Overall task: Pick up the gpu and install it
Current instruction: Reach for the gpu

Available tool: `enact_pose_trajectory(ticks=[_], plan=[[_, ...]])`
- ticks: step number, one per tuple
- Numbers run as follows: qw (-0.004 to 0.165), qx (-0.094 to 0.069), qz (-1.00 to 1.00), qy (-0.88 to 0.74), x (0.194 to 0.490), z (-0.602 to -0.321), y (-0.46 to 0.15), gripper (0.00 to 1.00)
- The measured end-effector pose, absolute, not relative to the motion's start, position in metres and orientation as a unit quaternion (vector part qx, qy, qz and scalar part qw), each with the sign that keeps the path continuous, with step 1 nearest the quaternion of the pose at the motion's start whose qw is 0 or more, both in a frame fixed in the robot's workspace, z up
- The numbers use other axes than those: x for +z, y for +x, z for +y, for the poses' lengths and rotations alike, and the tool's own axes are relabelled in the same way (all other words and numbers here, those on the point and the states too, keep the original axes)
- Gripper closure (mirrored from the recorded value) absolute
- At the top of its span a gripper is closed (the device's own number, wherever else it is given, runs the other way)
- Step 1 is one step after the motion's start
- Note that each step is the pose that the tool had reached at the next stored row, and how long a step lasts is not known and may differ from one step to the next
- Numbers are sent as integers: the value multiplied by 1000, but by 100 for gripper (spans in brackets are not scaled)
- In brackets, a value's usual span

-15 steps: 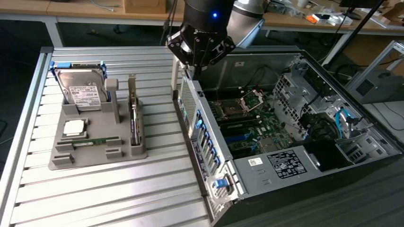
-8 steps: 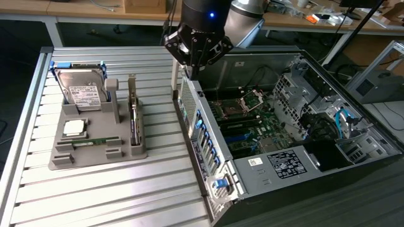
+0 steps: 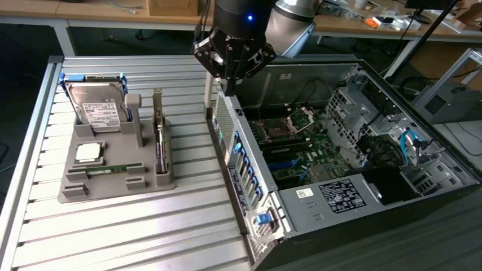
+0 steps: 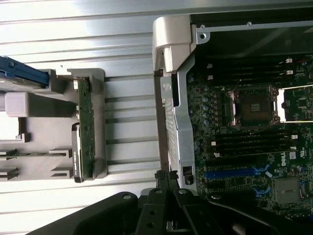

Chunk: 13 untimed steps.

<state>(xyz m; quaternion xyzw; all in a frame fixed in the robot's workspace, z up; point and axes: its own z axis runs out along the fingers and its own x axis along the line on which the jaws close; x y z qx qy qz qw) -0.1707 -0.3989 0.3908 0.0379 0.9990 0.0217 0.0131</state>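
Black gripper (image 4: 165, 175), clenched empty, hovers over the open black computer case's (image 3: 242, 169) far rim. At the exterior view's left, one dark gpu (image 3: 160, 144) card stands edgewise in one grey tray (image 3: 113, 189), near one silver hard drive (image 3: 99, 110).

Gpu (image 4: 84, 128) was dark green, tray (image 3: 113, 189) plain grey. Hard drive (image 3: 98, 110) at ten o'clock: silver, white label. My gripper (image 3: 228, 84) was black; table (image 3: 135, 231) silver-ribbed.

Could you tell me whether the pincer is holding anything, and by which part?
Nothing is held: the pincer hangs empty over the case edge; the gpu sits in its tray.
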Motion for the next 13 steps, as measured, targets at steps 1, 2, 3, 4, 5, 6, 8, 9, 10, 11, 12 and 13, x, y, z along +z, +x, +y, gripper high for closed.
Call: enact_pose_trajectory(ticks=[1, 2, 3, 4, 5, 6, 8, 9, 10, 11, 12, 13], plan=[[13, 22, 999, 38, 391, -399, -171, 89], [13, 22, 999, 38, 391, -399, -172, 89], [13, 22, 999, 38, 391, -399, -173, 89], [13, 22, 999, 38, 391, -399, -173, 89], [13, 22, 999, 38, 391, -399, -174, 89], [13, 22, 999, 38, 391, -399, -174, 89], [13, 22, 999, 38, 391, -399, -176, 89], [13, 22, 999, 38, 391, -399, -177, 89], [13, 22, 999, 38, 391, -399, -180, 89], [13, 22, 999, 38, 390, -399, -185, 89], [13, 22, 999, 38, 390, -399, -189, 89], [13, 22, 999, 38, 390, -399, -193, 89]])
